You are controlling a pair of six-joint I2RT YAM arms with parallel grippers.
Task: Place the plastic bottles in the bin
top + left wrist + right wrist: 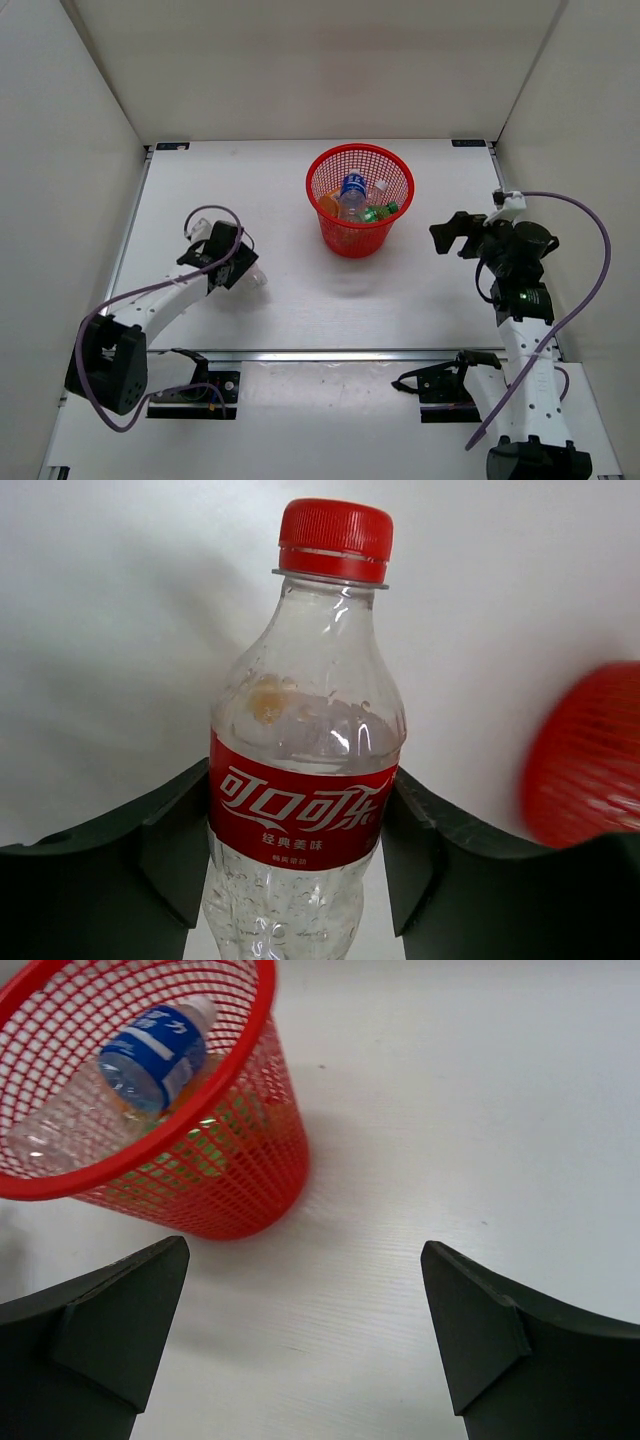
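My left gripper (243,272) is shut on a clear bottle with a red label and red cap (305,800); both fingers (170,850) press the label. It shows in the top view (256,281) low over the left part of the table. The red mesh bin (318,215) stands at the back centre and holds a blue-label bottle (352,186), a green bottle (381,212), an orange one (329,205) and a white-capped clear one (379,186). My right gripper (447,238) is open and empty, right of the bin. The right wrist view shows the bin (225,1175) and the blue-label bottle (155,1045).
The bin shows as a red blur (585,755) at the right of the left wrist view. White walls enclose the table on the left, back and right. A metal rail (330,355) runs along the near edge by the arm bases.
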